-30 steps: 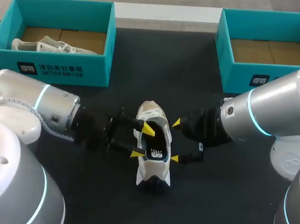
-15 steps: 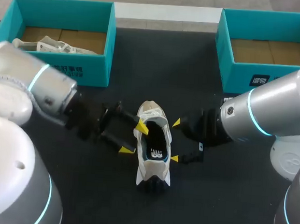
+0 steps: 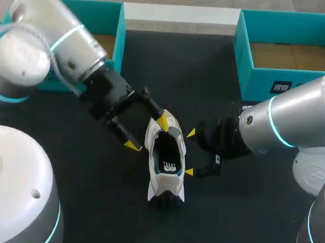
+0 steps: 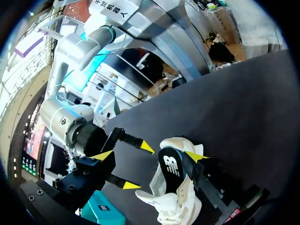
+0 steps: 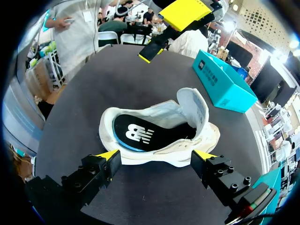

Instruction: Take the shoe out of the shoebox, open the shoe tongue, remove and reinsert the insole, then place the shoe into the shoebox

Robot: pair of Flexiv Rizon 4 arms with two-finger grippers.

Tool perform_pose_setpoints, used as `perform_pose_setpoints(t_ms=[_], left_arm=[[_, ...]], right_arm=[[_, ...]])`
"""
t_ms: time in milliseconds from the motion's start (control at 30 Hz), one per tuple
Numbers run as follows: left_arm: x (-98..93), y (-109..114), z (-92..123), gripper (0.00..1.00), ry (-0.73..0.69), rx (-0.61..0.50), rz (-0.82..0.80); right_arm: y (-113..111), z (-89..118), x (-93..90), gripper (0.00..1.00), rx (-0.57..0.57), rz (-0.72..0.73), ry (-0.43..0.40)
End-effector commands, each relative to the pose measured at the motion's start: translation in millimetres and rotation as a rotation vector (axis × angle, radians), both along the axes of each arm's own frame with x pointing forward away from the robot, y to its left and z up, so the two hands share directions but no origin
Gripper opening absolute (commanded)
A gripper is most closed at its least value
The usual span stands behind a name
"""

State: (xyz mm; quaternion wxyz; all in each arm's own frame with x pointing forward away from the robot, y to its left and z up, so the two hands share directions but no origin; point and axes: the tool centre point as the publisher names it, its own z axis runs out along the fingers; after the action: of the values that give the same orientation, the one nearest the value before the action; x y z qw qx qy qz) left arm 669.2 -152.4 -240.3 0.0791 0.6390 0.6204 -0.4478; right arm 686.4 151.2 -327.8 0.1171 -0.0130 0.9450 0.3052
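Note:
A white shoe [image 3: 163,180] lies mid-table with its heel toward the front edge. Its tongue [image 5: 193,107] is folded up and the black insole [image 3: 167,155] lies flat inside. My left gripper [image 3: 147,134] hangs open at the shoe's far left end, holding nothing; one fingertip [image 3: 163,123] sits by the toe, the other off to the left. In the left wrist view the shoe [image 4: 180,201] shows beside my own finger [image 4: 197,156]. My right gripper [image 3: 190,153] stands open against the shoe's right side. The shoe [image 5: 159,154] lies just ahead of its fingers, untouched.
A teal shoebox [image 3: 114,33] stands at the back left, partly hidden by my left arm. A second teal box [image 3: 267,82] with a bare cardboard floor stands at the back right. Dark table surface surrounds the shoe.
My left gripper has drawn out of the shoe opening, spread wider, and risen toward the back left. The shoe and my right arm have stayed put.

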Motion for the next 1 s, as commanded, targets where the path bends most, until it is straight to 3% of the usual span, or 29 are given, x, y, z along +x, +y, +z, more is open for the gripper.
perform_pose_setpoints(t_ms=[33,467,800,1000], left_arm=[[9.5,-2,3,1.0,0.004,0.36,-0.225],[9.5,-2,3,1.0,0.004,0.36,-0.225],[9.5,-2,3,1.0,0.004,0.36,-0.225],[9.5,-2,3,1.0,0.004,0.36,-0.225]], right_arm=[[0,-1,-1.2,1.0,0.001,0.0,-0.002],[-89,61,21.4,1.0,-0.134,-0.014,0.014],[-115,115,25.2,1.0,-0.124,-0.024,0.048],[-122,144,31.6,1.0,-0.121,0.019,0.114]])
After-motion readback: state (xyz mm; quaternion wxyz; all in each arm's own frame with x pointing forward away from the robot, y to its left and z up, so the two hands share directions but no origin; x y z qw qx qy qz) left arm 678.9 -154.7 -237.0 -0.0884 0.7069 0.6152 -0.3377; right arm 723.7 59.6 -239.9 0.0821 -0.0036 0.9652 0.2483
